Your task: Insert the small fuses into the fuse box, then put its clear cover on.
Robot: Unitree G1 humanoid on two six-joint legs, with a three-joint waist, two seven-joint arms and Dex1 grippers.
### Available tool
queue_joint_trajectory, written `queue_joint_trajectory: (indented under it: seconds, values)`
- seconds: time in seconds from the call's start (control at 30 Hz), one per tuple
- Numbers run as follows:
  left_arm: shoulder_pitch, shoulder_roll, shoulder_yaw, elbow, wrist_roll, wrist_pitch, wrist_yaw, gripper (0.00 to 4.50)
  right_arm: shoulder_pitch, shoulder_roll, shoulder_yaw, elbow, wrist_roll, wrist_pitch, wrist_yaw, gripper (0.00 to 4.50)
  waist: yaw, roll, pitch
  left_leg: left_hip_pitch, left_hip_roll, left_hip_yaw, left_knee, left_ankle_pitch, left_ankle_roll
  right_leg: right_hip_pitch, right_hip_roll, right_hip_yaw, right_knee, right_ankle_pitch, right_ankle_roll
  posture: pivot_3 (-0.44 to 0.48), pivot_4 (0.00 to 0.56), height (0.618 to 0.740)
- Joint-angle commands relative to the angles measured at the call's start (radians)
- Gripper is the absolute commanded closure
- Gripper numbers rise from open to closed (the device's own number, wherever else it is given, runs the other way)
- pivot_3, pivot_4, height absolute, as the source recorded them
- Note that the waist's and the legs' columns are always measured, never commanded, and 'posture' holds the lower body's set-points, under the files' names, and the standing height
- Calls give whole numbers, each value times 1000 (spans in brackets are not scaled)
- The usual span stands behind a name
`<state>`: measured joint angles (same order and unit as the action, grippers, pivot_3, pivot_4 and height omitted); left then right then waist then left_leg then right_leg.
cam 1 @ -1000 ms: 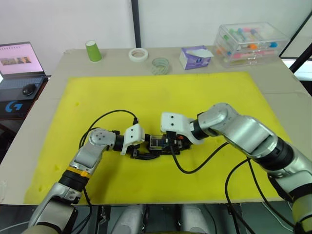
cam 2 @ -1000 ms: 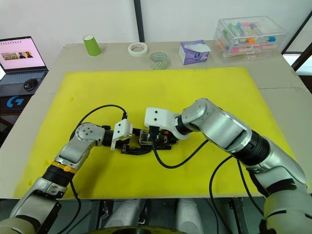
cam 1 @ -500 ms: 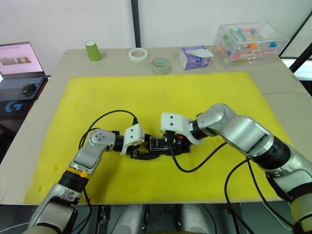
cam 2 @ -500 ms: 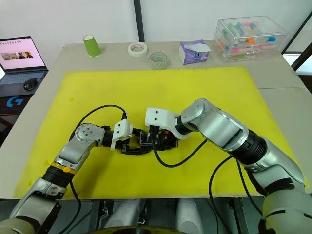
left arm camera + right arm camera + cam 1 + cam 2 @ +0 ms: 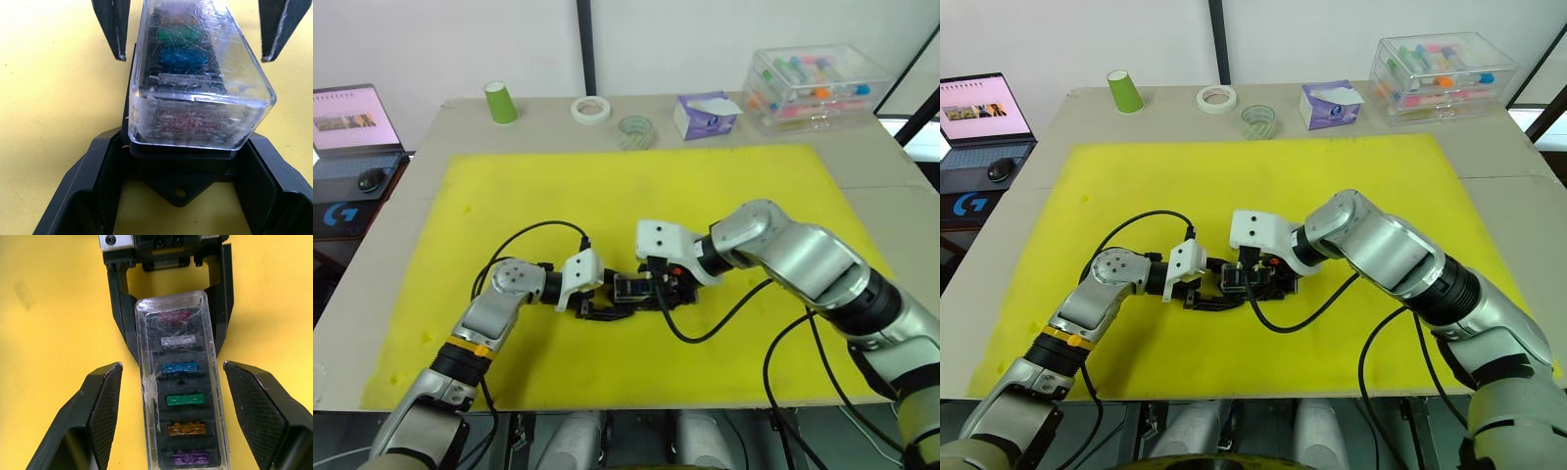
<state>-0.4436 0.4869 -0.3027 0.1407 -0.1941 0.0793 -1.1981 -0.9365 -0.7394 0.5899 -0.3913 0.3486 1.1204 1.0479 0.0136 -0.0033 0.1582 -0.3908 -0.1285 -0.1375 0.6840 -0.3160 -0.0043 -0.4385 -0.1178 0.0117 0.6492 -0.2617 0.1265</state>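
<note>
The black fuse box [image 5: 631,287] lies on the yellow mat [image 5: 607,186] between my two grippers. The clear cover [image 5: 210,382] sits over it, and under the cover is a row of several small fuses, among them a blue one [image 5: 179,368] and a green one [image 5: 184,399]. My left gripper [image 5: 610,302] is shut on one end of the fuse box, its fingers [image 5: 120,313] hugging the base. Over the other end, my right gripper [image 5: 172,366] is open, its fingers [image 5: 100,411] wide on either side and clear of the cover.
Along the table's far edge stand a green cup [image 5: 500,102], two tape rolls [image 5: 591,109] [image 5: 635,131], a tissue box [image 5: 705,115] and a large clear storage box [image 5: 818,86]. A laptop [image 5: 352,122] sits off the table's left side. Black cables loop beside both wrists.
My right wrist has risen slightly. The fuse box and my left gripper have stayed in place.
</note>
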Motion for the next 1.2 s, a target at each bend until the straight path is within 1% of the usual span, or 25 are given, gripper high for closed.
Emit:
queue_joint_trajectory:
  seconds: [0.03,0.5,0.7,1.2]
  values:
    - [12,-6,-11,7,21,8,13,1747,-42,-8,-67,-23,11,-3,3,1007,0,0,0,0,0,0,0,0,0,0,0,0,0,0,0,0,150,740]
    - [9,-12,-11,10,23,9,12,1747,-20,-19,-53,-41,15,-17,12,1007,1,0,0,0,0,0,0,0,0,0,0,0,0,0,0,0,150,740]
    - [11,-11,-11,8,26,10,12,1747,7,-16,-22,-12,-25,-51,-3,1007,1,0,0,0,0,0,0,0,0,0,0,0,0,0,0,0,150,740]
    - [11,-12,-15,9,32,2,12,1747,8,-10,-18,29,-61,-85,17,1007,1,0,0,0,0,0,0,0,0,0,0,0,0,0,0,0,150,740]
